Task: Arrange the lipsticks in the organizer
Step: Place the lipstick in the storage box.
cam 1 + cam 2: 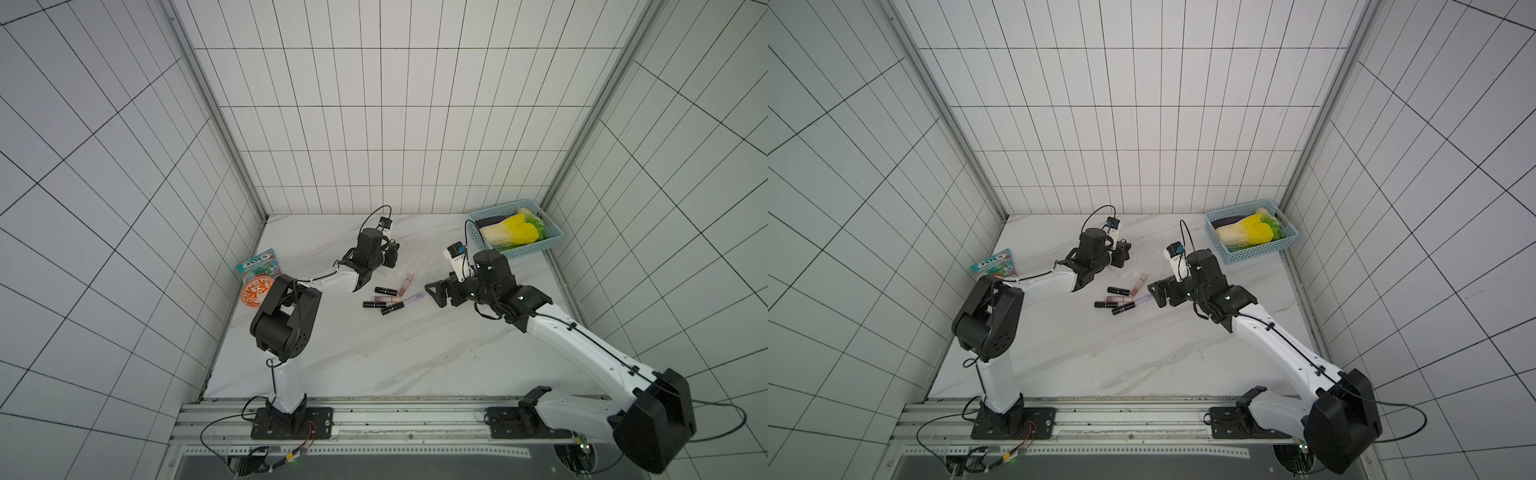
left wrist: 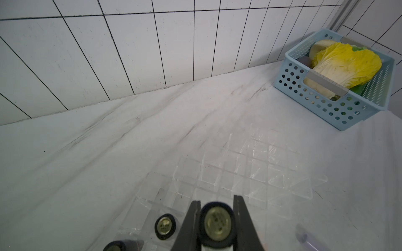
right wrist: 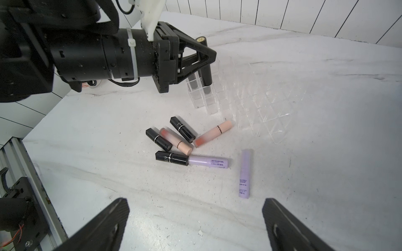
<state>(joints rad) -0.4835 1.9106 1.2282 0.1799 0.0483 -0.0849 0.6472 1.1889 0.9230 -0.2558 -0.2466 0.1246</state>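
Hovering over the left end of the organizer [image 2: 250, 171], the left gripper [image 2: 216, 203] is clamped on a black lipstick [image 2: 217, 225]. It pinches the sides and keeps the tube upright, surely so the base can drop straight into a square slot. In the right wrist view its lower end looks level with the slot rim; whether it is in yet is hard to tell. Two black tubes [image 2: 165, 226] stand in slots right beside it, so the row seems to be filling from that left end. The organizer sits far of centre on the table [image 1: 374, 353], its clear plastic nearly lost against the marble.

Just near of it lie the loose tubes [image 3: 180, 141]: three black, two pink, two lavender, all flat on their sides. The right gripper [image 3: 195, 203] hangs well above them, jaws spread wide and empty. A lavender tube [image 3: 244, 173] lies closest, lengthwise between the fingers, so the jaws could close across its width. It looks a likely next pick. The basket [image 1: 515, 232], far right, plays no part.
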